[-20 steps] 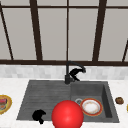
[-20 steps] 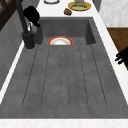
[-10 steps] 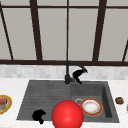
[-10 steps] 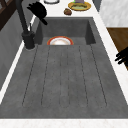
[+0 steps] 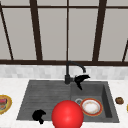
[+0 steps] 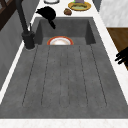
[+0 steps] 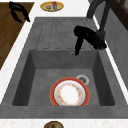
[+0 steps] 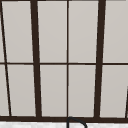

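Two hands: right hand (image 5: 80, 79) beside faucet (image 5: 68, 72), fingers drooping.

Left hand (image 6: 123, 57) at sink's front left edge; red ball (image 5: 67, 114) hides sink (image 5: 45, 92) front.

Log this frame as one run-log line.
right hand: open, beside faucet, above basin | left hand: idle, sink's front edge | plate: in basin near drain | red ball: front

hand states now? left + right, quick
Left hand: fingers curled, holding nothing, at the sink's front left edge.
Right hand: beside the faucet; grip cannot be told.
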Robot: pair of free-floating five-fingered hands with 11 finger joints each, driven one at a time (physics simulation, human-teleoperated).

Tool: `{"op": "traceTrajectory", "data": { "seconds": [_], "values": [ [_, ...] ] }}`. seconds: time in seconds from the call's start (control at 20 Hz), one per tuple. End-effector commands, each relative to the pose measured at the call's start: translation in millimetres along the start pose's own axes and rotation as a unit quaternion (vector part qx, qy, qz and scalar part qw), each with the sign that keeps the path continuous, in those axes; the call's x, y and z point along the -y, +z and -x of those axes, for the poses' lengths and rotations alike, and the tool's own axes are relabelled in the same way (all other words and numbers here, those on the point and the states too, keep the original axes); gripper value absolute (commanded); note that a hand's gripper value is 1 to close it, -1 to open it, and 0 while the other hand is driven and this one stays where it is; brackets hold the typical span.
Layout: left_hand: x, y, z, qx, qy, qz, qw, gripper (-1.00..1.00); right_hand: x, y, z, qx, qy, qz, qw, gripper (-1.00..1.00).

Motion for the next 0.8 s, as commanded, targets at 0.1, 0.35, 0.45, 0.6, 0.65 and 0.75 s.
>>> {"op": "traceTrajectory", "data": {
  "seconds": [0.1,0.35,0.45,0.6,0.65,0.75],
  "values": [
    [0,0,0,0.0,0.0,0.0,1.0,0.0,-12,9,28,0.047,-0.031,-0.02,0.9982,-1.0],
    [0,0,0,0.0,0.0,0.0,1.0,0.0,-18,10,29,0.092,-0.028,-0.006,0.9953,-1.0],
    [0,0,0,0.0,0.0,0.0,1.0,0.0,-22,10,31,0.104,-0.027,-0.008,0.9941,-1.0],
    [0,0,0,0.0,0.0,0.0,1.0,0.0,-26,11,33,0.128,-0.019,0.004,0.9915,-1.0],
    [0,0,0,0.0,0.0,0.0,1.0,0.0,-29,11,32,0.138,-0.018,0.004,0.9902,-1.0],
    [0,0,0,0.0,0.0,0.0,1.0,0.0,-32,11,32,0.159,-0.017,0.007,0.987,-1.0]
  ]
}}
